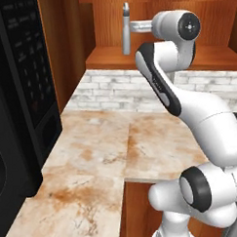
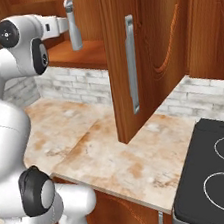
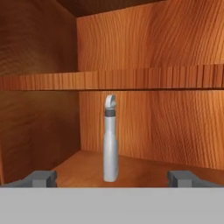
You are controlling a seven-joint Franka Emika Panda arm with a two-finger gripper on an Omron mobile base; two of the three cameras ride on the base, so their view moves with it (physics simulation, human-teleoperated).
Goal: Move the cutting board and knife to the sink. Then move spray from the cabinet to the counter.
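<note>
The spray point(image 3: 110, 144) stood upright inside the cabinet point(image 3: 153, 48), below its shelf point(image 3: 131, 78). The counter point(image 1: 107, 155) lay beneath the cabinet.

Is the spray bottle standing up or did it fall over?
Standing up. The spray sits upright on its base on the cabinet floor, nozzle on top, between the open fingers.

The arm point(image 1: 188, 103) is built of glossy white, rounded segments, with dark grey to black bands at the joints and a dark strip along one side of the upper link. Round black caps with a small pale centre mark close the joint ends point(image 2: 6, 33). The gripper point(image 3: 111, 178) has two small dark grey, blocky finger tips point(image 3: 41, 178).
</note>
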